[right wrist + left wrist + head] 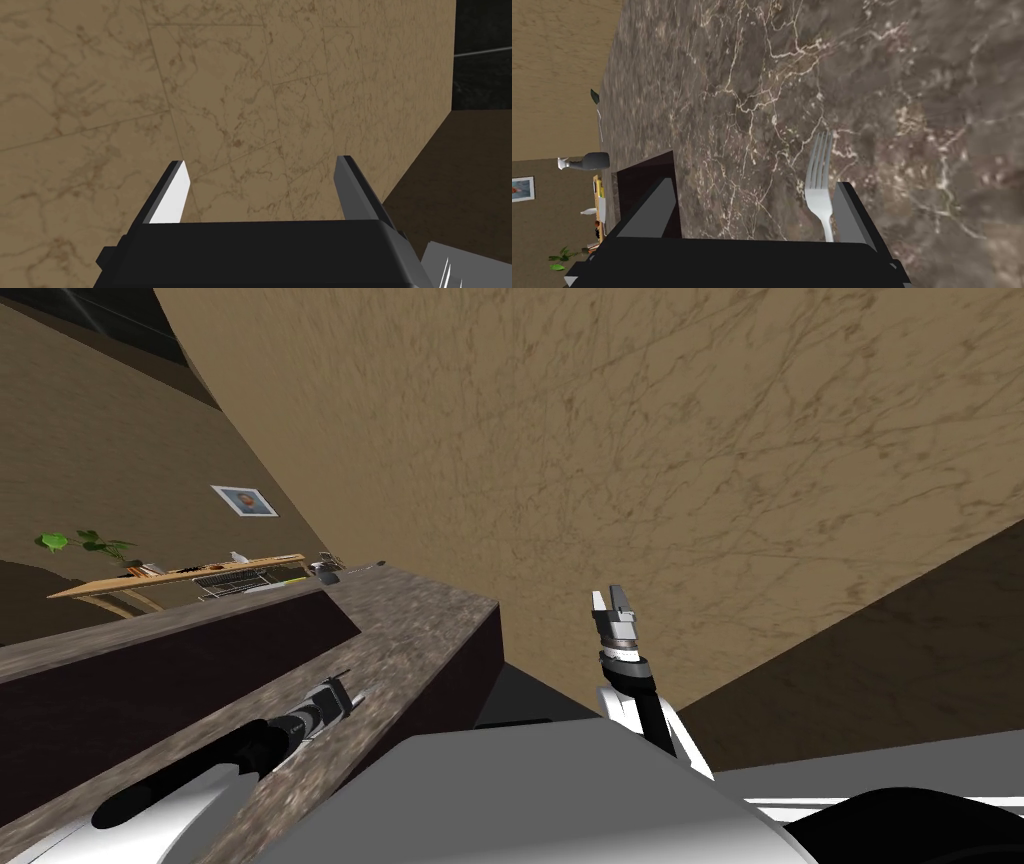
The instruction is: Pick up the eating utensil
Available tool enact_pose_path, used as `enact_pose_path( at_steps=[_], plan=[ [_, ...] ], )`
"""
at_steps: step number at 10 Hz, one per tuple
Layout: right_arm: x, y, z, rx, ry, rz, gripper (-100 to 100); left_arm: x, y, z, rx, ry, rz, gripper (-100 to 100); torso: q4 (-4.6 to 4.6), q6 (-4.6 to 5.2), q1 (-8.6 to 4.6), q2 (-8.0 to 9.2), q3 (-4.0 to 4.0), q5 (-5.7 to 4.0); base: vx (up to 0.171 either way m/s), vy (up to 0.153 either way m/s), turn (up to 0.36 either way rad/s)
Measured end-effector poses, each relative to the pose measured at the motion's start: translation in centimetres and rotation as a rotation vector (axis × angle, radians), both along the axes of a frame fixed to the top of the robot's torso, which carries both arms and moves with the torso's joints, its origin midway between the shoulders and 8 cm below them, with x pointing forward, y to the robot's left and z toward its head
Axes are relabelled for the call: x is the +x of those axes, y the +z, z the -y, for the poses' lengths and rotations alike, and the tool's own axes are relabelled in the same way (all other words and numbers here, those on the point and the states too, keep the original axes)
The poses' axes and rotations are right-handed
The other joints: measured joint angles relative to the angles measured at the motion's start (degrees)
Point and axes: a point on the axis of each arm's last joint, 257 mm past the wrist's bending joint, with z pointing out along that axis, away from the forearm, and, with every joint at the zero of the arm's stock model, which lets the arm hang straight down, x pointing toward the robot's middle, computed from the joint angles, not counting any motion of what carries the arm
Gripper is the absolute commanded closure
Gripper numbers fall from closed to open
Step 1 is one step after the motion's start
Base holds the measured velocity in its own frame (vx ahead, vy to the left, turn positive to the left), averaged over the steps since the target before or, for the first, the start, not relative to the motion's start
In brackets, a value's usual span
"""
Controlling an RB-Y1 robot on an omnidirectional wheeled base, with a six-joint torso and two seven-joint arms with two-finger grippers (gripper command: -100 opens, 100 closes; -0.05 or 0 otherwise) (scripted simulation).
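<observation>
Hovering over the dark brown, white-veined stone counter [752,90], the left hand [754,190] is held low and open, its two light grey fingers spread wide with nothing clamped between them. The plain silver-grey four-tined fork [818,190] lies flat on the counter inside this gap. It sits just beside one finger [848,210]; contact between the two cannot be determined. The tines point away from the hand's dark body, and the handle end is hidden behind that body. The other finger [654,207] stands well apart from the fork, in front of a dark maroon panel [644,175] at the counter's edge.

In the head view, the left hand [345,693] is extended above the counter [420,628] near its front edge. The right hand [610,600] is raised clear of the counter, beside it. Its fingers [172,195] are open and empty, facing a tan marbled wall [250,75].
</observation>
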Motion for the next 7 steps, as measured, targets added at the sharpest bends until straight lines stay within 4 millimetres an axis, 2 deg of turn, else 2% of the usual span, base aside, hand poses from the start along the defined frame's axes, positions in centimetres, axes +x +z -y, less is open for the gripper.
enact_pose_path(
  at_steps=[7],
  plan=[
    [0.0, 0.0, 0.0, 0.000, 0.000, 0.000, 0, -3.6, -2.9, -2.1, -0.089, 0.097, -0.208, -100, -0.01, 0.00, 0.00, -0.03, -0.02, 0.00, 0.049, -0.012, 0.014]
  ],
)
